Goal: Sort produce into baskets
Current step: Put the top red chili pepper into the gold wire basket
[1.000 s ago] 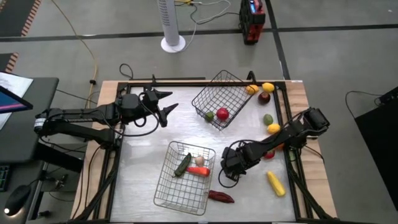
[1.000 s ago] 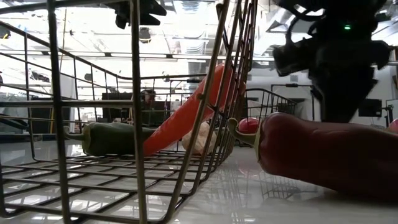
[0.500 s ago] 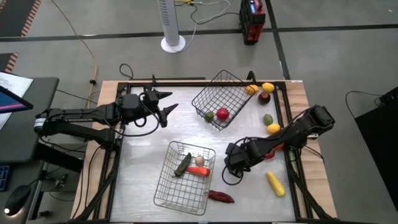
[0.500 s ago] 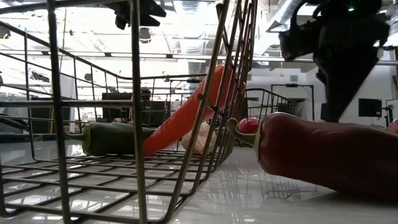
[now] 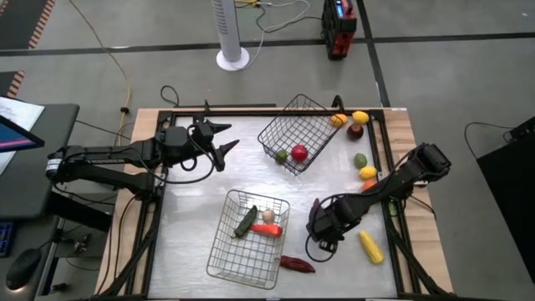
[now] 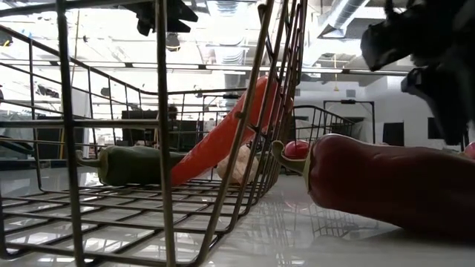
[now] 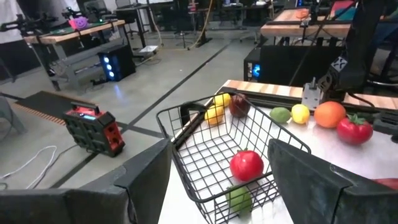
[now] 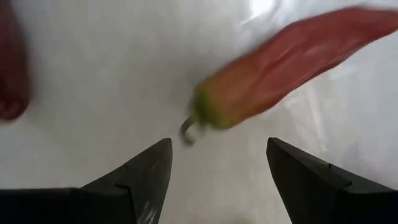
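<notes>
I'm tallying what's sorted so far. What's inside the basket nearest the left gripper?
The tilted wire basket holds a round red fruit and a green one. Yellow-orange fruit also shows through its mesh. The left gripper waits open beside it.

Bright overhead light (glare on tabletop); right wrist view blurred.

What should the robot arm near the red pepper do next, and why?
Probably lower the right tool onto the red pepper and close. The pepper lies on the table just outside the near basket, and the right wrist view shows the open fingers above its stem end, not touching it. The left tool waits across the table.
</notes>
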Robot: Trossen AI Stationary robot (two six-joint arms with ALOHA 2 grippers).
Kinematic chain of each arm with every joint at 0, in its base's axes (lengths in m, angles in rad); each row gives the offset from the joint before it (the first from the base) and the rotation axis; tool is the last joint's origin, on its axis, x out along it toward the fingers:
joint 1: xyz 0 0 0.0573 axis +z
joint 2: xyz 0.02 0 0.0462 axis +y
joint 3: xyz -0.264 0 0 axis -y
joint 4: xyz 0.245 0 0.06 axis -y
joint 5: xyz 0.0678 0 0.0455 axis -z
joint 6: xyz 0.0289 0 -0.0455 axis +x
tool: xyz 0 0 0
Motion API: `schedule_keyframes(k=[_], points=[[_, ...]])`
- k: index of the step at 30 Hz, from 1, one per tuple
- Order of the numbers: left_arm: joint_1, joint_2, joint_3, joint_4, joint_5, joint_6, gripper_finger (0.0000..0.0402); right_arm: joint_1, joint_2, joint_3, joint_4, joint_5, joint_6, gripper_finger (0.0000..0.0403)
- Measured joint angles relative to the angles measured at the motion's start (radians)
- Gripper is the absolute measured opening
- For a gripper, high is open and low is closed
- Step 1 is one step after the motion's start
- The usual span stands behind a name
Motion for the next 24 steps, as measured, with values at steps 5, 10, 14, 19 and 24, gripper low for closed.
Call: schedule_keyframes(k=[5, 10, 14, 19, 24], points=[[0.000, 0.000, 0.000, -0.001, -0.003, 0.000, 0.0256, 0.065, 0.007, 0.000, 0.007, 0.013, -0.059, 0.0291], [0.000, 0.000, 0.000, -0.001, -0.006, 0.000, 0.0256, 0.133, 0.060, 0.000, 0.042, 0.111, -0.125, 0.0290], [0.000, 0.000, 0.000, -0.002, -0.006, 0.000, 0.0256, 0.170, 0.107, 0.000, 0.027, 0.186, -0.144, 0.0289], [0.000, 0.000, 0.000, -0.002, -0.020, 0.000, 0.0256, 0.188, 0.131, 0.000, 0.026, 0.224, -0.144, 0.0264], [0.000, 0.000, 0.000, -0.002, -0.050, 0.000, 0.0256, 0.170, 0.126, 0.000, 0.037, 0.221, -0.131, 0.0207]])
